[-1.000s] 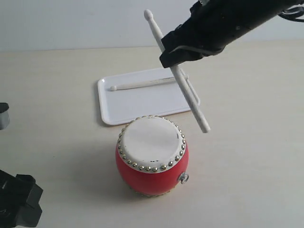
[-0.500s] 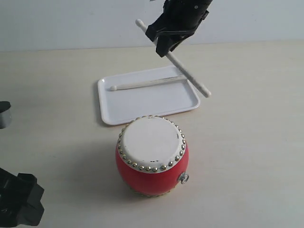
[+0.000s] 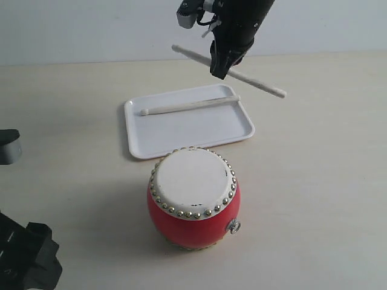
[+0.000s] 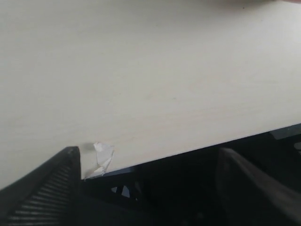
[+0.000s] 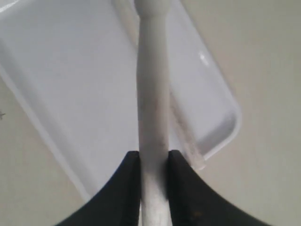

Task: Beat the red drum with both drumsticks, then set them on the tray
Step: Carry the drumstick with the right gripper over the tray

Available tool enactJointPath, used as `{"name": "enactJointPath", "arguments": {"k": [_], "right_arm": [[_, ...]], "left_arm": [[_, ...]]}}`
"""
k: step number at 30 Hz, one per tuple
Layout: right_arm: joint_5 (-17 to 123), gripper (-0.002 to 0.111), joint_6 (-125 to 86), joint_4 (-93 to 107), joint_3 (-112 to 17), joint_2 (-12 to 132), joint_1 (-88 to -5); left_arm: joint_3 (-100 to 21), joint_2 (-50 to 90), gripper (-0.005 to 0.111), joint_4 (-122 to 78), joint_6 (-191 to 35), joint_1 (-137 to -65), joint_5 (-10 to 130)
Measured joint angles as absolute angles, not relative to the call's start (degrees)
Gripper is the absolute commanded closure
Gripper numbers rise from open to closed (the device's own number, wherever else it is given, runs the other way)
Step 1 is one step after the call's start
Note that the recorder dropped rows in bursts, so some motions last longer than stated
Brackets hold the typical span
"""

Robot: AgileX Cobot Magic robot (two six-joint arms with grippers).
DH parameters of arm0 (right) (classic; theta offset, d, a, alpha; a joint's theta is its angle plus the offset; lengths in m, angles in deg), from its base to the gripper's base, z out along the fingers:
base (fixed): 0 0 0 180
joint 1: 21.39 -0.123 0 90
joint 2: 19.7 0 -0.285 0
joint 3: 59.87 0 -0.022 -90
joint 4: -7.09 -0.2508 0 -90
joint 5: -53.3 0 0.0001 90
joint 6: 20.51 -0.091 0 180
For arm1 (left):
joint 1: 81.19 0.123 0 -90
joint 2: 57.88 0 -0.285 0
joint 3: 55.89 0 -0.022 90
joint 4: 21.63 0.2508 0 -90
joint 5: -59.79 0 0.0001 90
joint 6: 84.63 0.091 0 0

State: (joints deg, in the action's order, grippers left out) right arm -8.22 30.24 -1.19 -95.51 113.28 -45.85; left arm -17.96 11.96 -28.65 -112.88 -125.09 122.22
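Right gripper [image 3: 221,65] clamps one drumstick [image 3: 261,86] nearly level above the tray [image 3: 181,136], likely to lay it beside the other drumstick [image 3: 187,106] there; left gripper [image 4: 146,155] hangs wide open, empty.

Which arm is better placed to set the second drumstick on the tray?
Right. Its jaws are shut on that drumstick, over the tray, where the other drumstick lies. On the left arm, the jaws stand open and empty near the edge of the table.
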Motion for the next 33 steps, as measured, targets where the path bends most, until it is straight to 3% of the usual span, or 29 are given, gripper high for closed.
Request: {"name": "enactJointPath", "arguments": {"k": [10, 33], "right_arm": [[6.4, 0.108, 40.9, 5.2, -95.6, 116.1, -48.7], [9.7, 0.108, 49.2, 0.4, -96.1, 123.4, -49.4]], "left_arm": [[-18.0, 12.0, 0.031, -28.7, -108.8, -125.1, 118.1], [-18.0, 12.0, 0.031, -31.0, -107.6, -125.1, 118.2]]}}
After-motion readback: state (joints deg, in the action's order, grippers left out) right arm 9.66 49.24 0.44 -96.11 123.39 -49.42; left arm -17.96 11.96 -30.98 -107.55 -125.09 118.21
